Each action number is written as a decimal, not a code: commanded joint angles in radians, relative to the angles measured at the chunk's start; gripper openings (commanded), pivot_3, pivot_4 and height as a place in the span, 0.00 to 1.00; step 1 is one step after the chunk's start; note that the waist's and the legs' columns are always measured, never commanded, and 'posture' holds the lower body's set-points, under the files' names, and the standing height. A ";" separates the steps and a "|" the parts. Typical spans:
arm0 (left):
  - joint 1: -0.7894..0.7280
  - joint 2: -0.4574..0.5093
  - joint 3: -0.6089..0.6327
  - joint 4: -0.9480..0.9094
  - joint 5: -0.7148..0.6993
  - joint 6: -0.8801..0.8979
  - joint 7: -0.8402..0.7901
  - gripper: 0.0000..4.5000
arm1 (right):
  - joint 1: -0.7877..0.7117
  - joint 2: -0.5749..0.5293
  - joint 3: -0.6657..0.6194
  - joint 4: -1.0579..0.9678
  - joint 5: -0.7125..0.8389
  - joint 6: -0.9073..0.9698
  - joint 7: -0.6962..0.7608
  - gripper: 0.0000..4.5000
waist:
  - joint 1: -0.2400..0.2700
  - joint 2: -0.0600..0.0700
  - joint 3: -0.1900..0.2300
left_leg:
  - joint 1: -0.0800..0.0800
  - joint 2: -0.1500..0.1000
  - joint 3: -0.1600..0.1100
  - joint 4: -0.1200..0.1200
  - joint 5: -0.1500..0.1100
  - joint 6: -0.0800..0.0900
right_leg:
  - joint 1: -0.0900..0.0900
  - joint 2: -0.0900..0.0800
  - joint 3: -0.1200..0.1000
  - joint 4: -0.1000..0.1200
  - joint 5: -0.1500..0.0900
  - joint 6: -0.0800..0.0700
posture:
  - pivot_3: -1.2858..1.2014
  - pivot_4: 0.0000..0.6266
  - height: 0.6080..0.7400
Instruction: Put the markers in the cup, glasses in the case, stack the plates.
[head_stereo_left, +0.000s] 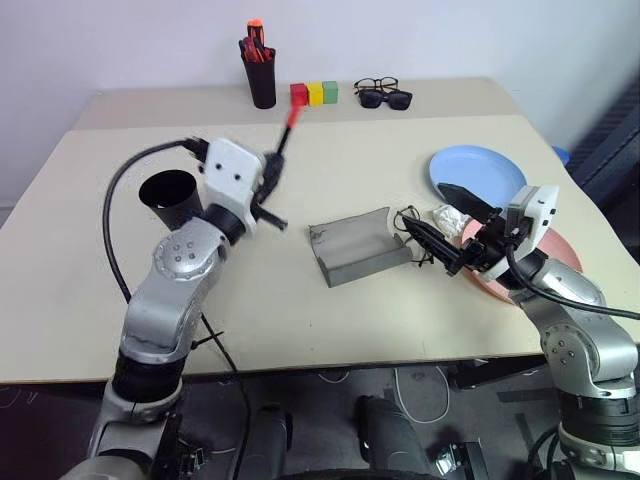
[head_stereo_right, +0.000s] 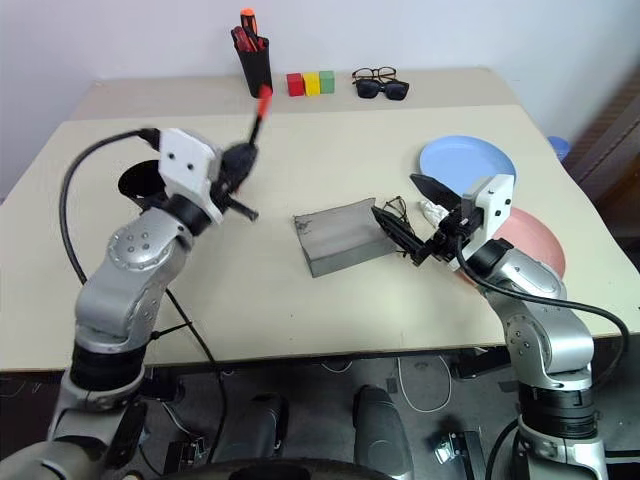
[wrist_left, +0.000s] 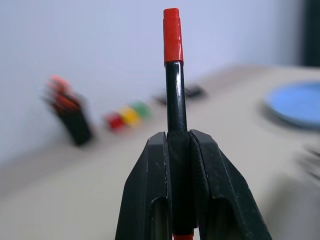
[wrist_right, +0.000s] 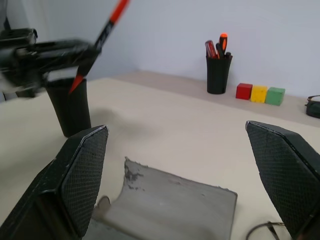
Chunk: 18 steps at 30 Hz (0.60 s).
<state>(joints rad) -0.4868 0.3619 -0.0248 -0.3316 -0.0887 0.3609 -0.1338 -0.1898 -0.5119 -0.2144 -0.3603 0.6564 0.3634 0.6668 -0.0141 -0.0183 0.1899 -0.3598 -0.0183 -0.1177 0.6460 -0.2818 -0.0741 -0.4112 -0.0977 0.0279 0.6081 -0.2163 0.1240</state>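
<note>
- Nearest to me on the pale beige tabletop (head_stereo_left: 330, 180) sits the oblong grey felt-like spectacle case (head_stereo_left: 355, 248), lying open well back from the front edge, roughly at table centre.
- At 3 o'clock from the case I see my right gripper (head_stereo_left: 452, 228) with its two black fingers spread wide and nothing between them; it hovers just beside the case's right end.
- Thin black-wire-framed glasses (head_stereo_left: 412, 232) lie on the table between the case and that gripper — whether they touch the case I cannot tell.
- My left gripper (wrist_left: 180, 165) is raised at about 9 o'clock from the case, clenched on a slim red-capped marker with a dark barrel (wrist_left: 174, 75); the marker's red tip sticks up and away from me.
- Just beside that hand, at its 9 o'clock, stands the wide black plastic cup (head_stereo_left: 170, 198), upright, mouth open.
- A round light blue plastic plate (head_stereo_left: 485, 170) lies at 2 o'clock from the case; a salmon pink plate (head_stereo_right: 535, 240) lies nearer me, partly under my right arm.
- Along the far edge stand a tall black pen holder with red and orange pens (head_stereo_left: 260, 70), a row of red, yellow and green blocks (head_stereo_left: 314, 94), and two more pairs of spectacles (head_stereo_left: 383, 93).
</note>
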 joint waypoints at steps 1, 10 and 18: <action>-0.022 0.009 0.057 0.145 0.140 -0.242 0.126 0.01 | -0.022 0.021 -0.008 -0.051 0.041 -0.004 -0.007 1.00 | 0.001 0.000 0.000 | 0.000 0.000 0.000 0.000 0.000 0.000 | 0.000 0.000 0.000 0.000 0.000 0.000 | 0.52 0.24 1.00; -0.030 0.004 0.117 0.389 0.294 -0.493 0.335 0.01 | 0.023 -0.022 0.000 -0.082 0.118 0.031 0.113 1.00 | 0.007 0.000 0.000 | -0.002 0.000 0.000 0.000 0.000 0.001 | 0.000 0.000 0.000 -0.003 0.003 0.003 | 0.52 0.24 1.00; -0.012 0.000 0.146 0.415 0.305 -0.479 0.367 0.01 | 0.069 -0.082 0.019 -0.079 0.083 0.005 0.223 1.00 | 0.000 0.000 0.000 | -0.003 0.000 0.000 0.000 -0.001 0.001 | 0.000 0.000 -0.001 -0.006 0.004 0.006 | 0.52 0.24 1.00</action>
<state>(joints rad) -0.4924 0.3551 0.0957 0.0984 0.2041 -0.1055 0.2197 -0.1195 -0.5813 -0.1901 -0.4009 0.7370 0.3917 0.8746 -0.0138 -0.0183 0.1900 -0.3630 -0.0184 -0.1178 0.6458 -0.2823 -0.0732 -0.4112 -0.0977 0.0273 0.6027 -0.2126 0.1299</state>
